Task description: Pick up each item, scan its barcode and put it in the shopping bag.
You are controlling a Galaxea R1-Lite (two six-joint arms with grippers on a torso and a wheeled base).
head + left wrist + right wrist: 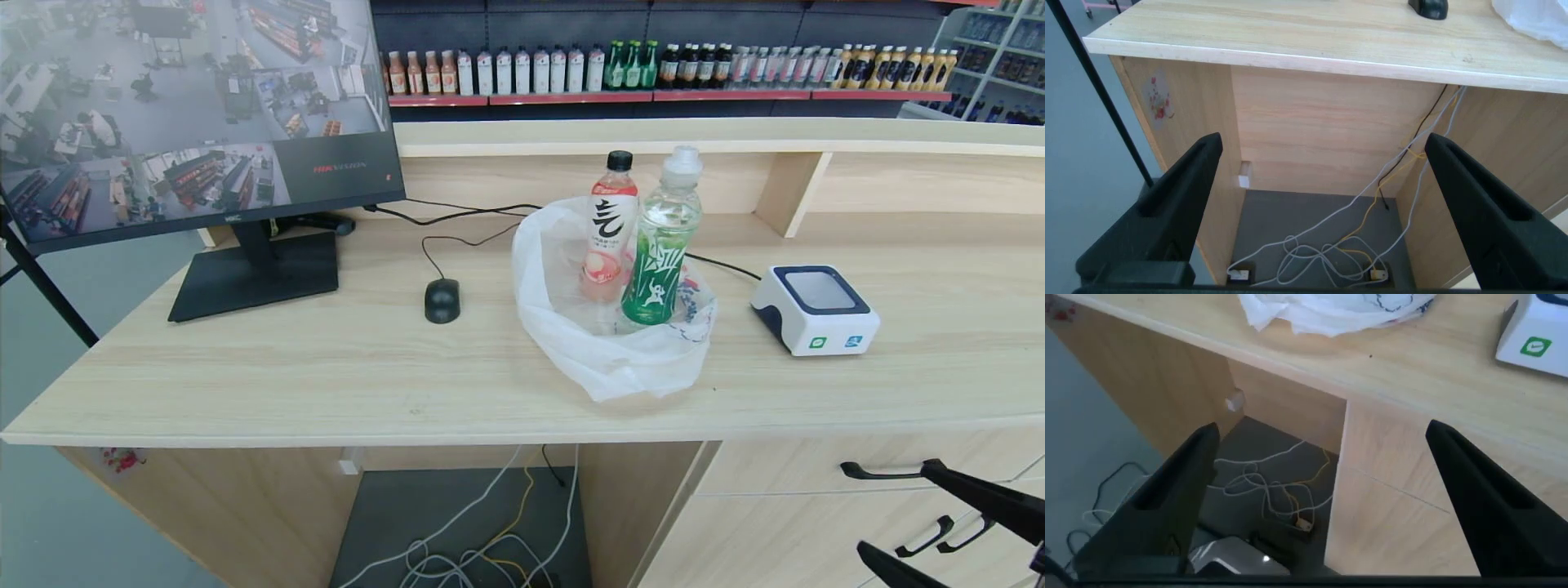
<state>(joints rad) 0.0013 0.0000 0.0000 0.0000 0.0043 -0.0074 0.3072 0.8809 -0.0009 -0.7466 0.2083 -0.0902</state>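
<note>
A white plastic shopping bag sits on the wooden counter with two bottles standing upright in it: a pink bottle with a black cap and a green-labelled bottle with a clear cap. To their right lies the white barcode scanner, also seen as the scanner. My right gripper hangs open below the counter's front edge at the lower right, near the drawers. My left gripper is open too, low in front of the counter's knee space. The bag's edge lies above my right gripper.
A monitor on a black stand occupies the counter's left, with a black mouse and cables beside it. A raised ledge runs along the back. Drawers with black handles sit under the right side; loose cables lie in the knee space.
</note>
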